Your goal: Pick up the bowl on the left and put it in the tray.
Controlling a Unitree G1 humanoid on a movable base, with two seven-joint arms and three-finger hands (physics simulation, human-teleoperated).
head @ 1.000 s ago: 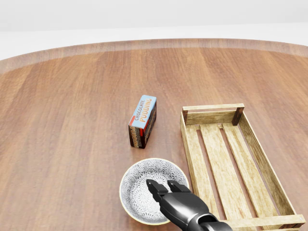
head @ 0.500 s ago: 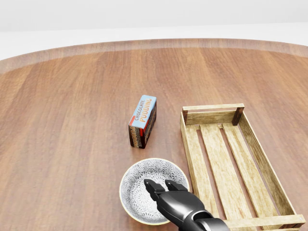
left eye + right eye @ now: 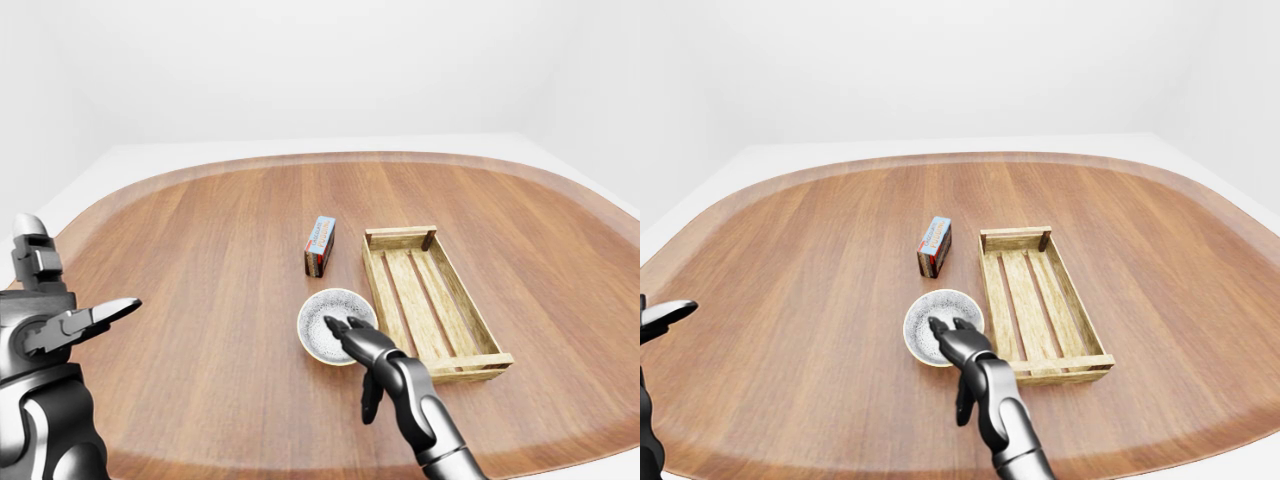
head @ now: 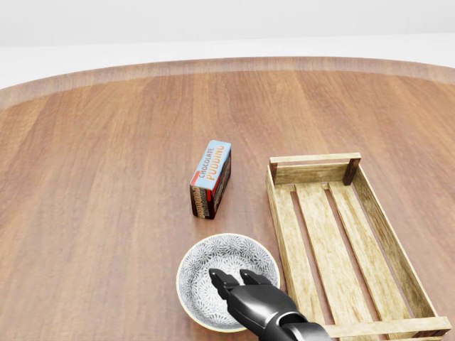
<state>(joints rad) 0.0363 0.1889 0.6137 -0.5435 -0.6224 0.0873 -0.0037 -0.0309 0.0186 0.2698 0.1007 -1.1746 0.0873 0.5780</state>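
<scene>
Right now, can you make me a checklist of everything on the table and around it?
Surface: round wooden table, bare wood.
Job's things: patterned bowl upright on the table, just left of the empty wooden tray.
Clutter: chocolate pudding box, above the bowl in the head view.
Grippers: right hand open, fingertips over the bowl; left hand open, off to the left, holding nothing.
Cables: nothing seen.
Surroundings: plain white floor and walls.
</scene>
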